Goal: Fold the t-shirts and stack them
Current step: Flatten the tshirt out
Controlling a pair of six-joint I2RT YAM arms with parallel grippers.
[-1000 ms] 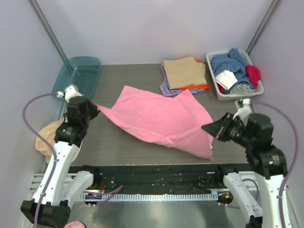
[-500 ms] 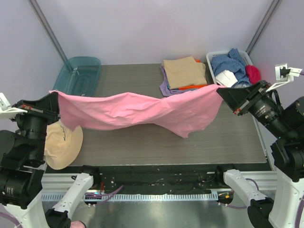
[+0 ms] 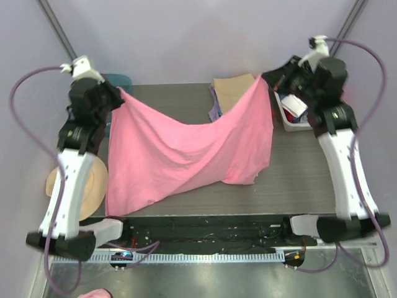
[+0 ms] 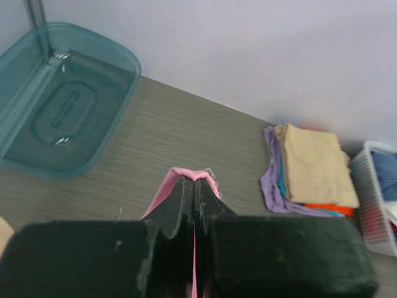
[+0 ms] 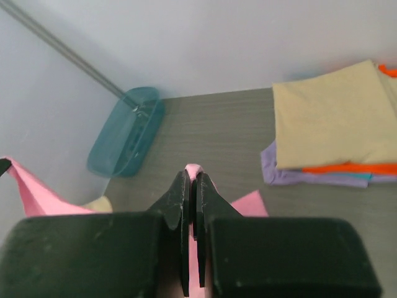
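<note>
The pink t-shirt (image 3: 180, 155) is held spread above the counter (image 3: 304, 167), its lower edge trailing there. One top corner is pinched tight in the left hand (image 3: 115, 94), the other in the right hand (image 3: 269, 79). The cloth is judged light and limp, so corners are best gripped.

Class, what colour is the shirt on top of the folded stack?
The top shirt is tan; the right wrist view shows it best.
</note>
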